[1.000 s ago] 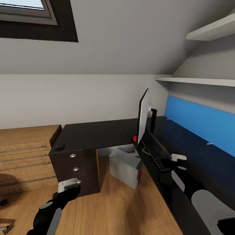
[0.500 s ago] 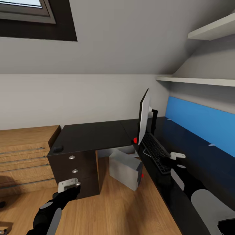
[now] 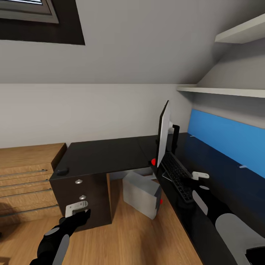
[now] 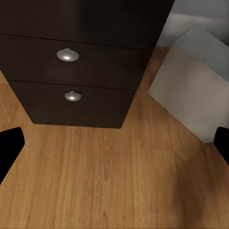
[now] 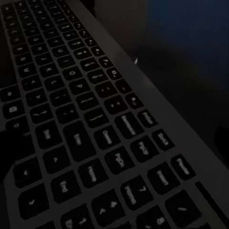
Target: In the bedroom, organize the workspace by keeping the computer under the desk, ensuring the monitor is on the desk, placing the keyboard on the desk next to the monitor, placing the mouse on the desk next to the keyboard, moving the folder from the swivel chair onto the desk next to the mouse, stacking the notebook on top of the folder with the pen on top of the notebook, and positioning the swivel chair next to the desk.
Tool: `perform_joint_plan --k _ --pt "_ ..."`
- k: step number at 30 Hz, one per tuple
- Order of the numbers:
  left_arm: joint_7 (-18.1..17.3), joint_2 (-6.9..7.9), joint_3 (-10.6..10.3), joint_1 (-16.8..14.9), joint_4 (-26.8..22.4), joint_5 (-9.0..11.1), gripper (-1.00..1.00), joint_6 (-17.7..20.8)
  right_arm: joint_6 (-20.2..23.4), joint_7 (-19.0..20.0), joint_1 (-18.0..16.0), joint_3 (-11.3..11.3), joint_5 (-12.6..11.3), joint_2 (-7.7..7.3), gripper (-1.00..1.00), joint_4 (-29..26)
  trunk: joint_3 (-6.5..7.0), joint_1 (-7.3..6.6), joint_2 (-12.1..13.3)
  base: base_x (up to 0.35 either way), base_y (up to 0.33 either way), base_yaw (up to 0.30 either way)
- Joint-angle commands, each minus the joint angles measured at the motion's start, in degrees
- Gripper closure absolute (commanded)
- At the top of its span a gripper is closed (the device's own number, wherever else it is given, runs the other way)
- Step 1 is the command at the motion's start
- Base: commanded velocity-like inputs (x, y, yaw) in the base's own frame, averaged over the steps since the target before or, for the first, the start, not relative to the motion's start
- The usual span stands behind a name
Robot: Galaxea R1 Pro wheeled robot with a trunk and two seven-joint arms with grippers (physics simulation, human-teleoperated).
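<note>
Black and glossy, the desk [image 3: 106,154] fills the middle of the head view and runs along the right side under a blue wall panel [image 3: 224,136]. The monitor [image 3: 163,134] stands upright on it near the centre, seen almost edge-on, and the keyboard [image 3: 177,176] lies on the desk just below and to the right of the monitor's foot. A small dark mouse [image 3: 62,171] sits at the desk's left front corner, well apart from the keyboard. Under the desk, lower centre, the grey computer [image 3: 141,193] rests tilted on the wooden floor [image 3: 125,235], beside the dark drawer unit [image 3: 82,198] with its round metal knobs. A wooden dresser [image 3: 25,180] stands at the left edge.

The left gripper [image 3: 77,209] hangs at the lower left in front of the drawer unit; in the left wrist view its fingers [image 4: 9,148] sit at opposite edges, spread wide with nothing between them. The right gripper [image 3: 198,176] hovers low over the keyboard's near end at centre right. The right wrist view shows the keyboard's keys [image 5: 90,143] up close, but I cannot tell whether this gripper is spread or closed.
</note>
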Motion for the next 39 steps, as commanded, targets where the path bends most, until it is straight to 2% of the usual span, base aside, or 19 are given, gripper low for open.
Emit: perform_joint_plan --k 1,9,29,39 --pt "0.4 -0.03 0.0 0.0 -0.1 0.6 -1.0 0.2 0.3 -0.5 0.0 0.5 -0.4 -0.09 -1.0 -0.1 -0.06 0.01 0.0 0.066 0.0 0.0" --pt "0.4 -0.02 0.0 0.0 -0.1 0.6 -1.0 0.2 0.2 -0.5 0.0 0.5 -0.4 -0.1 -1.0 0.0 -0.06 0.01 0.0 0.068 0.0 0.0" --pt "0.4 -0.01 0.0 0.0 -0.1 0.6 -1.0 0.2 0.1 -0.5 0.0 0.5 -0.4 -0.19 -1.0 0.1 -0.06 0.01 0.0 0.248 0.0 0.0" --pt "0.3 -0.08 -0.1 0.0 -0.1 0.4 -1.0 0.2 0.0 -0.5 0.0 0.4 -0.4 -0.19 -1.0 0.2 -0.06 0.01 0.0 0.092 0.0 0.0"
